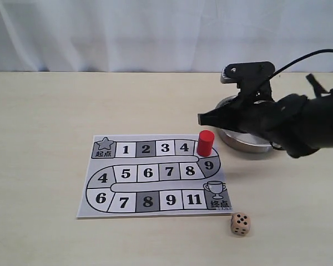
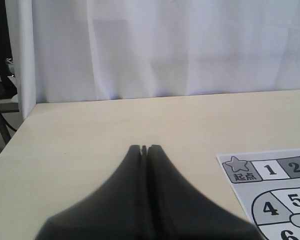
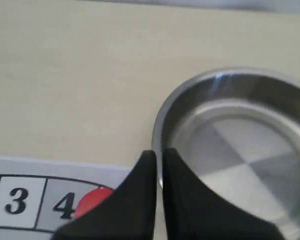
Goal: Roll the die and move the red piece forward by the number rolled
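The red piece (image 1: pixel 205 143) stands upright on the game board (image 1: pixel 148 173), just right of square 4 at the end of the top row. In the right wrist view only a sliver of the red piece (image 3: pixel 92 201) shows behind a finger. The die (image 1: pixel 240 224) rests on the table off the board's lower right corner, black pips up. My right gripper (image 1: pixel 201 119) hovers a little above and behind the red piece, shut with nothing in it (image 3: pixel 158 152). My left gripper (image 2: pixel 145 148) is shut and empty above bare table, left of the board's star corner (image 2: pixel 238 168).
A shallow steel bowl (image 1: pixel 254 147) sits right of the board, partly under my right arm; its rim (image 3: pixel 160 127) lies just beyond the right fingertips. White curtain runs along the table's far edge.
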`<act>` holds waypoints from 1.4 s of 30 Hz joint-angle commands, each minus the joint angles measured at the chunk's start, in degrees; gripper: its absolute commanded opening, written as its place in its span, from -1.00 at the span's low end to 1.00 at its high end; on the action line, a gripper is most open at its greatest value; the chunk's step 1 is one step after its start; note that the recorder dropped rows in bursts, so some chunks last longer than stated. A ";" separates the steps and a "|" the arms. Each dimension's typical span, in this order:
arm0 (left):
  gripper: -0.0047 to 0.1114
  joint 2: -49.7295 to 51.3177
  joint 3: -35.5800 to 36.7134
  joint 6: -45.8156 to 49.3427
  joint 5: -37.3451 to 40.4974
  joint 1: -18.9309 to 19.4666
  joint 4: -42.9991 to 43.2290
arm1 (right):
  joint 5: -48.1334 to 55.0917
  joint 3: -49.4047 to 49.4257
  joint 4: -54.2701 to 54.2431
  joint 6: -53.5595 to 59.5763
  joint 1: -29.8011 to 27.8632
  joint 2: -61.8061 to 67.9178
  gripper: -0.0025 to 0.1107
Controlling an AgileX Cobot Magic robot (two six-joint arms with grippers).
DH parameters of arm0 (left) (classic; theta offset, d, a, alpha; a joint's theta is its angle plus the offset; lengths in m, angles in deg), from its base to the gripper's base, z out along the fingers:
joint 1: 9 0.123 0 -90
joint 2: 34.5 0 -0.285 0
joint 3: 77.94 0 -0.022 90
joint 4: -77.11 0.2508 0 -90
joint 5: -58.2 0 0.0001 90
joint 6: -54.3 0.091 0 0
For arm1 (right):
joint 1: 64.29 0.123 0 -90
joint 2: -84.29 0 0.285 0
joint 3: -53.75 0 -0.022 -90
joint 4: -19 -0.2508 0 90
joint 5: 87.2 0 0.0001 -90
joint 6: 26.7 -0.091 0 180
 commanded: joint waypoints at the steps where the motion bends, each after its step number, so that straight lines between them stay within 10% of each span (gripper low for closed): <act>1: -0.92 -0.17 0.09 0.20 -0.51 0.00 -0.07 | 20.54 -4.63 -2.33 0.89 -7.05 -0.43 -0.88; 11: -0.92 -0.17 0.09 0.20 -0.51 0.00 -0.07 | 37.63 -9.32 2.60 -7.14 -17.28 -0.43 -0.88; 20: -0.92 -0.17 0.09 0.20 -0.51 0.00 -0.07 | 56.52 -18.62 50.11 -46.53 -19.74 -0.43 -0.88; 28: -0.92 -0.17 0.09 0.20 -0.51 0.00 -0.07 | 65.54 -21.24 68.34 -57.33 -19.74 -0.43 -0.88; 42: -0.92 -0.17 0.09 0.20 -0.51 0.00 -0.07 | 66.35 -21.24 53.94 -42.81 -29.12 -0.46 -0.89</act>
